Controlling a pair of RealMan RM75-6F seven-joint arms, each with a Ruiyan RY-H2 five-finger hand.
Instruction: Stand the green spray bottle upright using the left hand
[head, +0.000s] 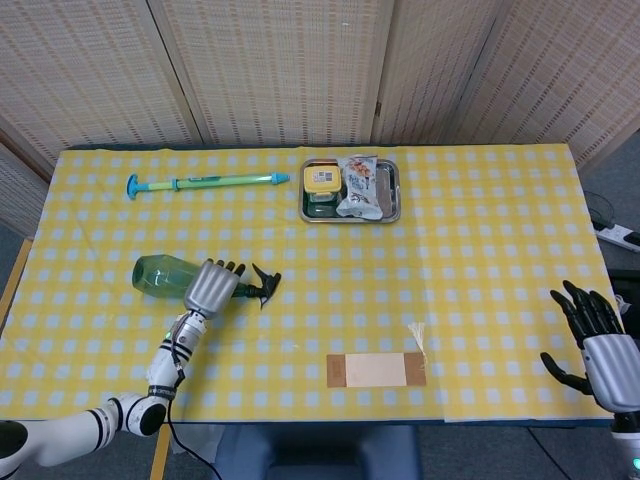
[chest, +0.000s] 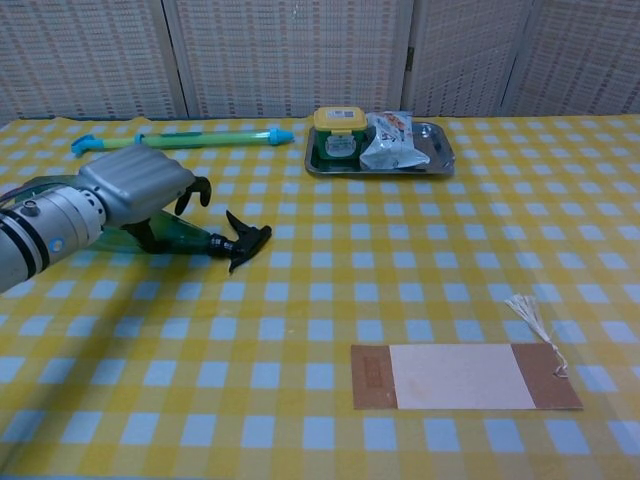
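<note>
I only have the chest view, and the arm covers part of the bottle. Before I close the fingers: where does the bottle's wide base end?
Observer: In the head view, the green spray bottle lies on its side, and its base sticks out in plain sight to the left of the left robot hand.
Operator: Where along the bottle is that hand?
Observer: Over the tapering part next to the neck. The black trigger head is just beyond the fingers, to the right.
Operator: I can't see the other hand at all.
Observer: The right robot hand is by the near right corner of the table, fingers spread, holding nothing.
</note>
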